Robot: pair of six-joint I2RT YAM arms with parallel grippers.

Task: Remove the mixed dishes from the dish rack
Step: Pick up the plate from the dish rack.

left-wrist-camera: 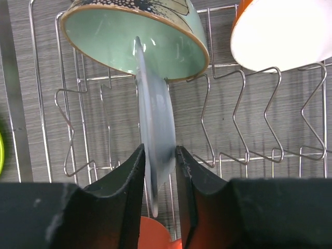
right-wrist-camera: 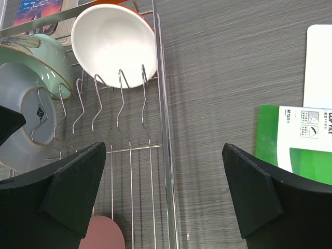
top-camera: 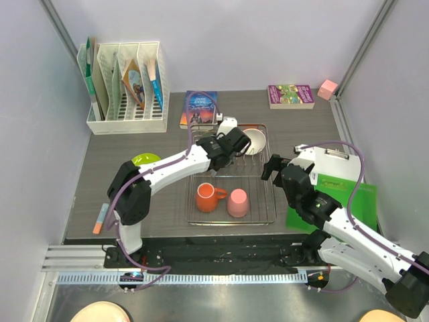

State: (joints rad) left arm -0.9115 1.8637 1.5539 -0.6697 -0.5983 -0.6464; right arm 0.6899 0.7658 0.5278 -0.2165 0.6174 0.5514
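— What is held by the left end effector?
— A pale plate is clamped edge-on in the dish rack, crowded behind by the pale green bowl and cream-white bowl.
— And the right end effector?
— It is spread wide beside the rim; the orange mug and pink cup are seen inside.

In rack's near half, mug sits left of cup. Bowl leans in tines at far right corner. Plate lies on table, left of rack.
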